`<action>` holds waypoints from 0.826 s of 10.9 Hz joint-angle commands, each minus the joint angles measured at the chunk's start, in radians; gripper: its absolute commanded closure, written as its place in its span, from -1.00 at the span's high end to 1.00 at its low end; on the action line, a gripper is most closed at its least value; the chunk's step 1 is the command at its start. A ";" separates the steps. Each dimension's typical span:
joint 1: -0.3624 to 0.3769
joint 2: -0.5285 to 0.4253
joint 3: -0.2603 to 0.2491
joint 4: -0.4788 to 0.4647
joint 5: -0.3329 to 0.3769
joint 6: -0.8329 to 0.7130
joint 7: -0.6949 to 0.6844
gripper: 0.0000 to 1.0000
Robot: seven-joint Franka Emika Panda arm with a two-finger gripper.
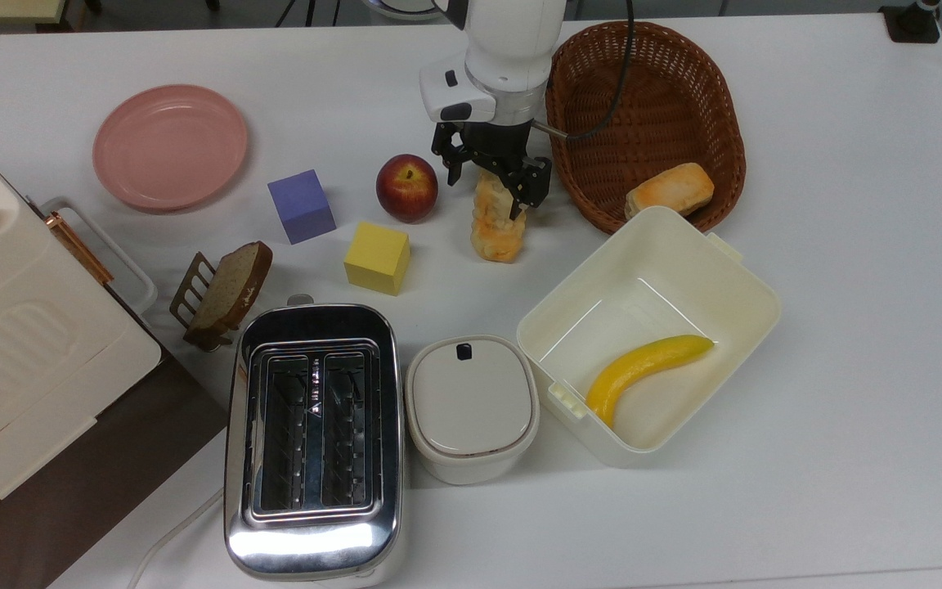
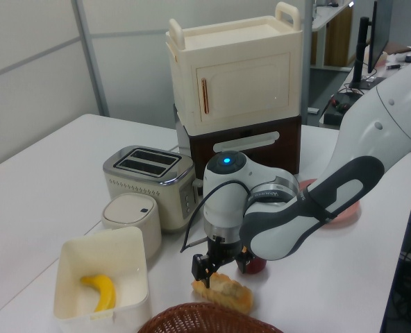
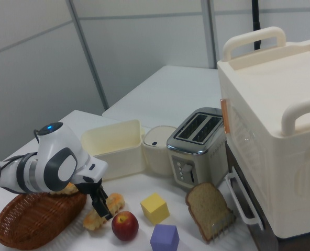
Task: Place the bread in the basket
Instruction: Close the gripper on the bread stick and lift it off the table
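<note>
The bread [image 1: 497, 229] is a long golden loaf lying on the white table, just off the top view's left side of the basket [image 1: 651, 90]. It also shows as the bread [image 2: 225, 291] and the bread [image 3: 96, 219]. The basket is a dark woven oval, also seen as the basket [image 2: 191, 322] and the basket [image 3: 29, 222], with a short bun [image 1: 670, 190] at its near end. My gripper [image 1: 491, 182] is open, low over the loaf's far end, one finger on each side. It also appears as the gripper [image 2: 218, 269] and the gripper [image 3: 100, 206].
A red apple [image 1: 407, 186] sits close to the loaf on the top view's left, with a yellow cube [image 1: 377, 258] and a purple cube [image 1: 301, 206] beyond. A cream box [image 1: 724, 278] holding a banana [image 1: 643, 368] abuts the basket. A toaster [image 1: 311, 438], lidded pot [image 1: 471, 405], toast rack [image 1: 226, 290] and pink plate [image 1: 170, 146] stand farther off.
</note>
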 commanded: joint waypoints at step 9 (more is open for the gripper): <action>0.017 0.032 -0.003 -0.007 -0.138 0.008 0.016 -1.00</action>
